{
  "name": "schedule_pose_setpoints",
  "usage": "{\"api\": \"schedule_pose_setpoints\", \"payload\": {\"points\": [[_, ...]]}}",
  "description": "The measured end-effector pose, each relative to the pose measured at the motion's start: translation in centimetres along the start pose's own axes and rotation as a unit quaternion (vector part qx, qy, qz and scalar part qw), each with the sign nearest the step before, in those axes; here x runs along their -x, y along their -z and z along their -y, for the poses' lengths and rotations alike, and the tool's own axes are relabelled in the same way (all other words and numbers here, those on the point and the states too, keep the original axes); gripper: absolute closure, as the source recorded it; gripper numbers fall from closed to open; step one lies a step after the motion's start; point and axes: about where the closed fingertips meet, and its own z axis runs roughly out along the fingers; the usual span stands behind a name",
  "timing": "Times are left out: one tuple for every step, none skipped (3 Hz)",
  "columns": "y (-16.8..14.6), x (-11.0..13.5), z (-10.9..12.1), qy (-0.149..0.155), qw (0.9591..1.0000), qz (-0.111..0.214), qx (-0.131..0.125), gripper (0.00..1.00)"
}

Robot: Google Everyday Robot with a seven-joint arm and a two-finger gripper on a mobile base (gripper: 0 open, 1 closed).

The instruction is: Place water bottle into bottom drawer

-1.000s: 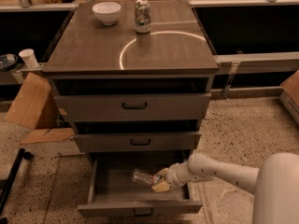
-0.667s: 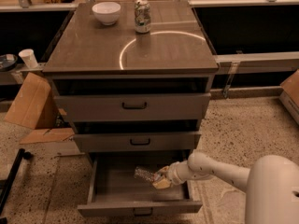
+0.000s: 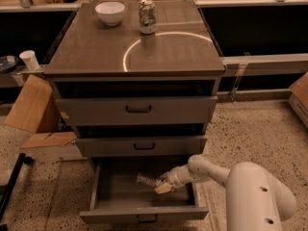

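Note:
The bottom drawer (image 3: 120,201) is pulled open below the two upper grey drawers, a shallow grey tray with a small dark handle on its front. The water bottle (image 3: 146,180) lies on its side just above the drawer's floor, right of middle, small and clear. My gripper (image 3: 162,185) reaches into the drawer from the right on a white arm and is opening at the bottle's right end. Part of the bottle is hidden by the fingers.
On the cabinet top stand a white bowl (image 3: 109,12) and a green-and-silver can (image 3: 147,16). The two upper drawers (image 3: 137,110) are shut. Cardboard (image 3: 30,105) leans at the left of the cabinet, with a white cup (image 3: 30,59) behind it. Speckled floor lies to the right.
The gripper with the bottle has shifted slightly, staying low inside the open bottom drawer. The arm's white body fills more of the lower right.

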Motion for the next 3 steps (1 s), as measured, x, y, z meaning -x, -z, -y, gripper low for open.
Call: {"api": "schedule_pose_setpoints", "payload": {"points": [[-2.3,-1.0,0.7,-0.010,0.9997,-0.006,0.022,0.58],[-4.2,-1.7,0.9,-0.016,0.9989,-0.008,0.043,0.27],[-5.0,-1.9,0.9,-0.018,0.9984,-0.007,0.052,0.04]]}}
